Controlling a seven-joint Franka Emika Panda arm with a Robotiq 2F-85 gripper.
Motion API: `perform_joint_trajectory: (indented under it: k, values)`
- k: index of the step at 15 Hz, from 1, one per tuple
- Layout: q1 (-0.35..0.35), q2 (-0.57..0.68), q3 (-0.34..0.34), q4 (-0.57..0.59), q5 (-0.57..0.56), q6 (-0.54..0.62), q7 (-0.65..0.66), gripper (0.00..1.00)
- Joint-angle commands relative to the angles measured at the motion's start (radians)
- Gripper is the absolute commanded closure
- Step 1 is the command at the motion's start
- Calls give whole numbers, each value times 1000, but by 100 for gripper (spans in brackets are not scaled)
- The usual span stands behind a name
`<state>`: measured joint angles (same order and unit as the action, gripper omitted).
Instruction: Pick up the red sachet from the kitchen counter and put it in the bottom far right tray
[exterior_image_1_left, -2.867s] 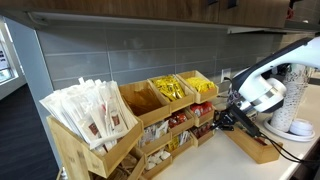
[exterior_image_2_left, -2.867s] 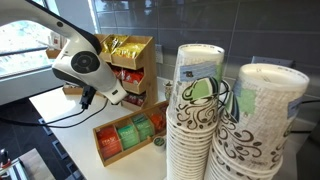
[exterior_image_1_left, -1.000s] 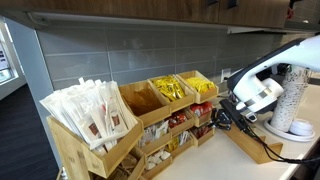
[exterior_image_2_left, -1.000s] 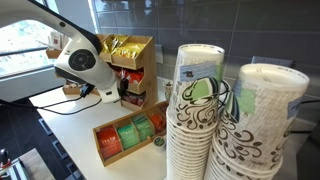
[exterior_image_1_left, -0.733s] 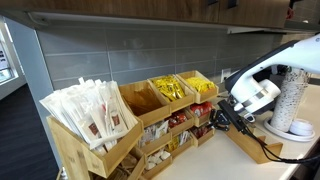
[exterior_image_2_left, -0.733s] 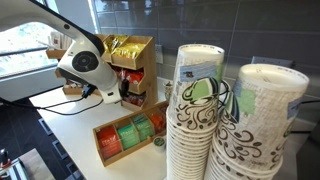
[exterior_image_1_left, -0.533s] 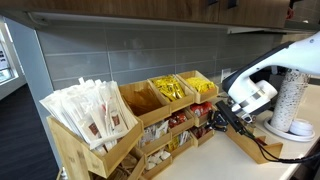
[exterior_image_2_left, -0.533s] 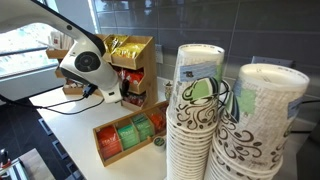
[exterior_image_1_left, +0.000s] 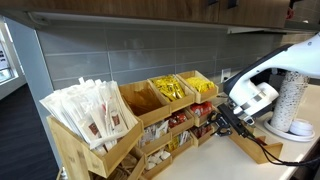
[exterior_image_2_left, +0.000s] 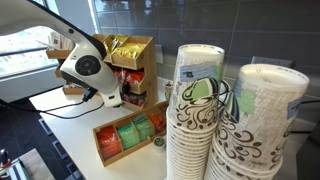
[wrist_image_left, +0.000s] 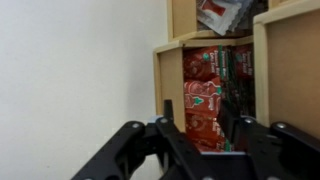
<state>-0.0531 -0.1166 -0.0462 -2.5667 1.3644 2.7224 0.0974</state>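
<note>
While the hand (wrist_image_left: 196, 112) opens, the bottom far right tray (wrist_image_left: 159, 75) ahead holds red packets (wrist_image_left: 208, 64).

Red packets (wrist_image_left: 205, 70) with pale print are being framed by the pale wood of the bottom far right tray (wrist_image_left: 160, 75), while yellow packets (exterior_image_1_left: 168, 90) are being set off against a grey tiled wall (exterior_image_1_left: 110, 50) and brown swirls are being displayed on white paper cups (exterior_image_2_left: 198, 125)
</note>
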Motion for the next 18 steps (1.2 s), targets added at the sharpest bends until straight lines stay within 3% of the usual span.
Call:
perform_joint_trajectory:
  k: [1, 3, 4, 8, 15, 16, 18]
  values:
    - [-22, -31, -16, -34, -37, -23, 14, 19]
    - [-29, -37, -21, -46, -64, -31, 20, 3]
    - [-31, -44, -23, -53, -76, -35, 17, 0]
    - [-46, -98, -28, -100, -165, -49, 11, 0]
    - [-97, -348, -45, -267, -578, -210, -47, 0]
    - [-106, -304, -58, -189, -643, -254, -55, 0]
    - [-112, -392, -78, -192, -742, -328, -83, 0]
